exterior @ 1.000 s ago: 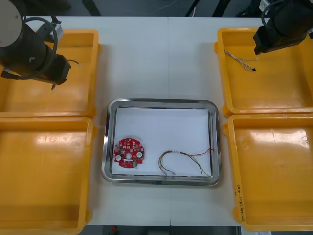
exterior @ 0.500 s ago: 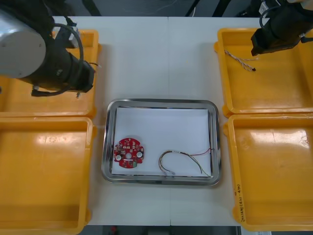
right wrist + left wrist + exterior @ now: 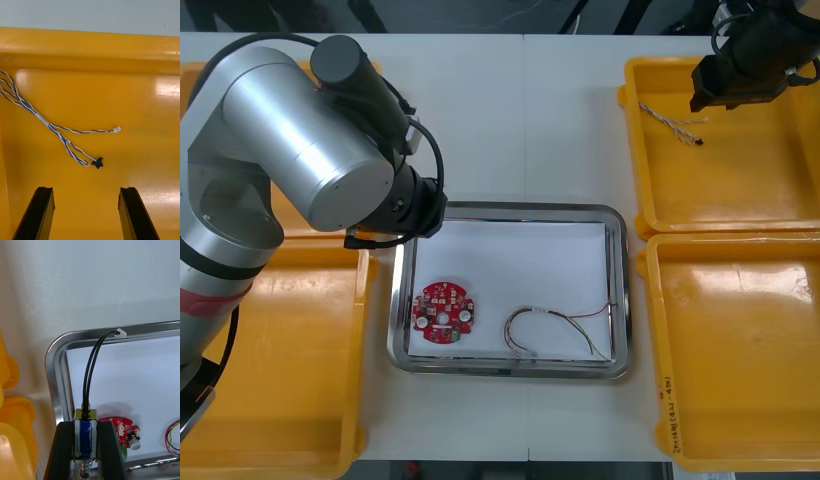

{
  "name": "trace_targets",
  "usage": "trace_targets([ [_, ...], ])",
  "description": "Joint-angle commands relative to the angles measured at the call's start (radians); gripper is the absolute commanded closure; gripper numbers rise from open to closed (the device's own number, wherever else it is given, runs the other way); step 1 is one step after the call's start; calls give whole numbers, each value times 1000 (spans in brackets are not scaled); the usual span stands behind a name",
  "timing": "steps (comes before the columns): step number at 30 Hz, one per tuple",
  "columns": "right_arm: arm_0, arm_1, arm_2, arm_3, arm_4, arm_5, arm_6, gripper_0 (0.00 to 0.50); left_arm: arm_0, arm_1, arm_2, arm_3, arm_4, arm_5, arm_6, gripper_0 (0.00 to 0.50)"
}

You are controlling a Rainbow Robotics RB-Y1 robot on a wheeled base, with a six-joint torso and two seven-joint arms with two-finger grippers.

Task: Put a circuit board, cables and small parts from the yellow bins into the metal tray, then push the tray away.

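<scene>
Two black fingers (image 3: 65, 442) of the left claw (image 3: 85, 424) are clenched on a small metal part (image 3: 85, 438), a blue-wrapped piece with a brass-coloured cap. A black cable (image 3: 89, 371) rises from this part in a double strand and ends in a white plug (image 3: 120, 332), which shows against the rim of the metal tray (image 3: 56, 363). I cannot tell whether the plug touches the rim.

In the front view the left arm (image 3: 300, 150) reaches in from the upper left of the frame, its wrist over the tray's upper left corner. The tray (image 3: 510, 208) sits at the centre of the frame on the desk (image 3: 510, 110). On its white inside lie a round red circuit board (image 3: 442, 312) at the lower left and a red and yellow cable (image 3: 555, 330) at the lower right.

The right claw (image 3: 86, 191) is released, fingers apart with nothing between them. It hangs at the upper right of the front frame over the upper right yellow bin (image 3: 635, 160). A twisted blue and white cable (image 3: 56, 131) lies on that bin's floor, just ahead of the fingers and apart from them.
</scene>
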Motion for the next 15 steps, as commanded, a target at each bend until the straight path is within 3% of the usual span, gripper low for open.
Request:
trace_targets([
  [1, -65, 10, -20, 32, 8, -36, 43, 0, -27, -23, -67, 36, -36, -60, 30, 500],
  [15, -63, 29, -56, 178, 8, -202, 63, 0, -27, -21, -177, 148, -65, -169, 64, 500],
])
